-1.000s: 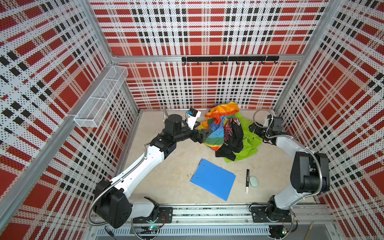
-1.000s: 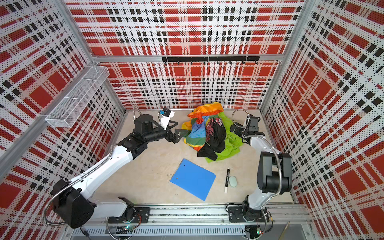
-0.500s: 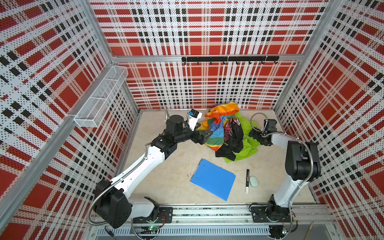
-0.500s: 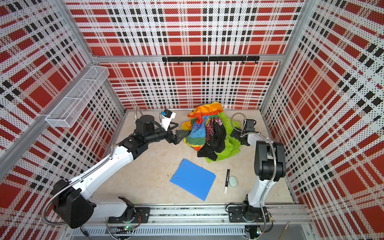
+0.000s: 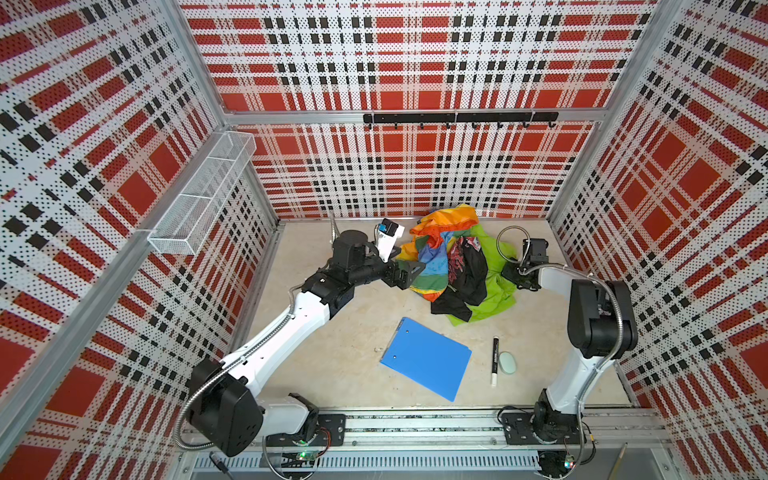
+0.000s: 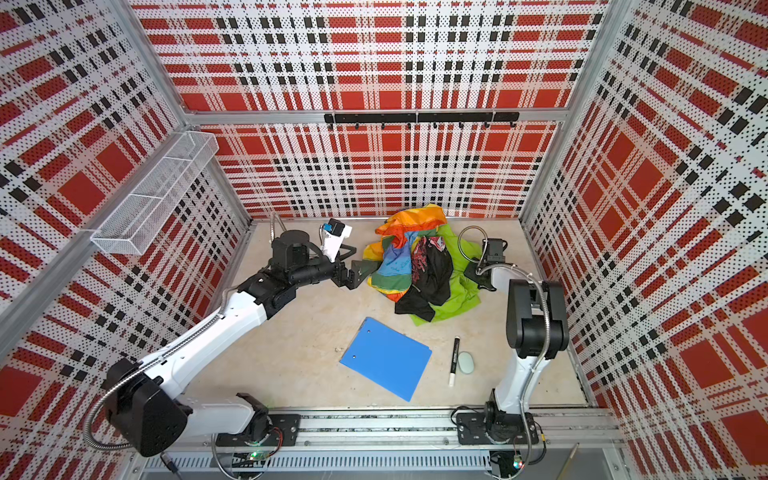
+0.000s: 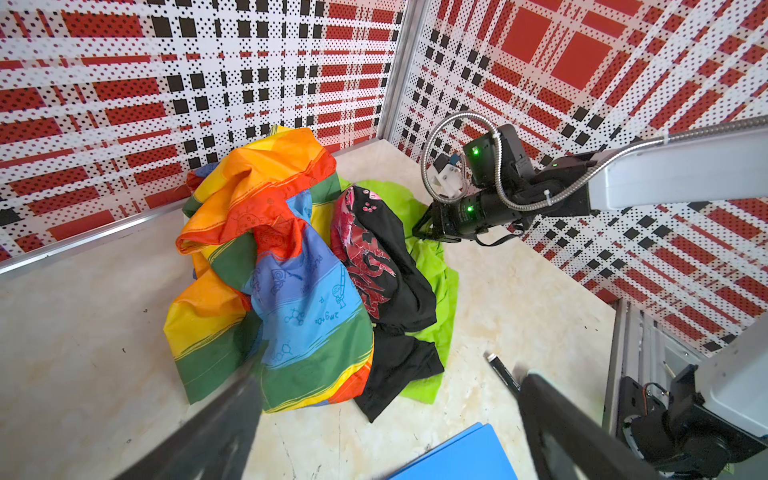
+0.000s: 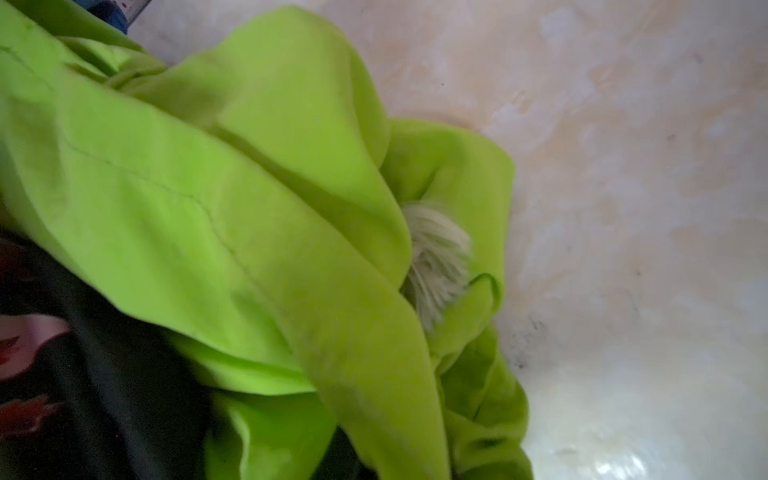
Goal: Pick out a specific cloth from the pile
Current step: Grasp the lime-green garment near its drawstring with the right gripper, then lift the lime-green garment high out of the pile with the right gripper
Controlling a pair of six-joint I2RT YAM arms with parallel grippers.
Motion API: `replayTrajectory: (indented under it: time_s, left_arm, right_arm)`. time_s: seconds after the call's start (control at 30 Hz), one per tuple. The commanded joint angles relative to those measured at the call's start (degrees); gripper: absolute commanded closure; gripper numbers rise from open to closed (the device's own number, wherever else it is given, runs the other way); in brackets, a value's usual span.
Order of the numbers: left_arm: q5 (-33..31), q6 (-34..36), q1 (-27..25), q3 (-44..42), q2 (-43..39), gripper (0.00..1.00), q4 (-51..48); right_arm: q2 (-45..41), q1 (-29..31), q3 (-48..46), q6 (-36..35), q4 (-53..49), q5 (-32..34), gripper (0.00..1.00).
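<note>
— Where's the cloth (image 5: 500,291), the green one?
— At the bottom of the pile (image 5: 446,266), by the table's (image 5: 353,332) far edge, towards the right corner. The black garment (image 5: 469,274) covers much of it, and only its right side lies bare.
— And the right gripper (image 7: 424,230)?
— Its jaws are pinched narrow on that bare green edge, I'd say (up close the fabric hides the tips). The left gripper (image 5: 409,274) stands wide and empty beside the striped cloth (image 5: 432,257).
— Will it come out easily?
— It's thin, limp and light, so a fold at the free edge is the place to hold. It may drag the black one along.
</note>
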Motion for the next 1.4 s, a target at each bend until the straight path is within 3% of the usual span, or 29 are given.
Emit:
replayTrajectory:
  time_s: [0.0,0.33,0.8,1.37]
  left_arm:
    - [-0.48,0.63,-0.52,1.39,-0.14,0.01,0.41]
    - [-0.96,0.7,-0.46,1.2,-0.5,0.01,0.7]
    - [-1.42,0.33,-0.96,1.3,-0.3,0.01,0.71]
    - [-2.03,0.54,-1.55,1.39,-0.08,0.01,0.36]
  right_arm:
    - [-4.96,-0.52,2.04,-2.02,-2.25,6.44,0.91]
    - [-12.23,0.58,11.2,-5.47,-8.01,10.26,0.94]
    - [-14.29,6.07,23.75,-9.58,-15.01,15.97,0.94]
    - [-17.3,6.98,29.3,-10.38,-16.0,19.63,0.94]
